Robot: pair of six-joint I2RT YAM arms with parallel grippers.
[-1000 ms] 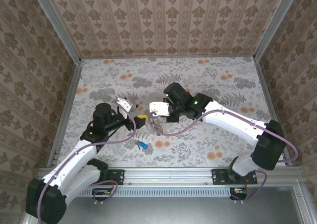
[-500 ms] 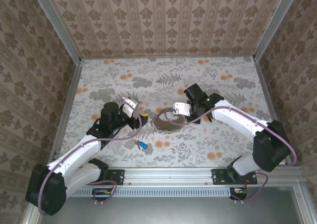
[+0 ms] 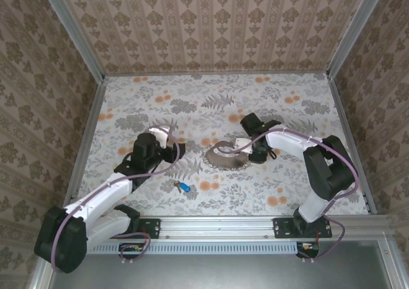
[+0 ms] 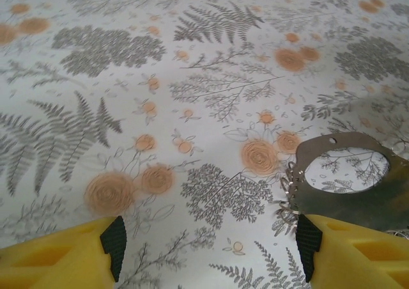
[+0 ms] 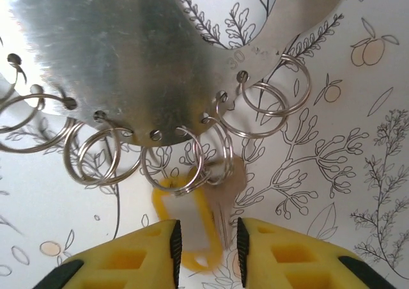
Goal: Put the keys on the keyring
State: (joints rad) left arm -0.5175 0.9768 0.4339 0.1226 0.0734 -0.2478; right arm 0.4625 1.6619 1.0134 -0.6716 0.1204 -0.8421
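- Two keys in the task; judged roughly halfway done.
- Left tool (image 4: 208,254): yellow pads spread wide with nothing between them, well above the floral-print tabletop (image 3: 287,110).
- Small blue-headed metal key (image 3: 183,187): lies loose on the tabletop near the front edge, apart from both tools and not yet threaded.
- Keyring (image 4: 319,203): flat grey metal plate with a cut-out and a row of small wire split rings along its edge. It lies mid-tabletop between the two tools.
- Small yellow-headed metal key (image 5: 192,206): appears to hang from one of the split rings, so this one looks done.
- Right tool (image 5: 208,250): pads slightly parted at the keyring's edge. The yellow key's blade tip lies in the gap and is not visibly pinched.
- Left to do: pick up the blue key and thread it onto a ring.
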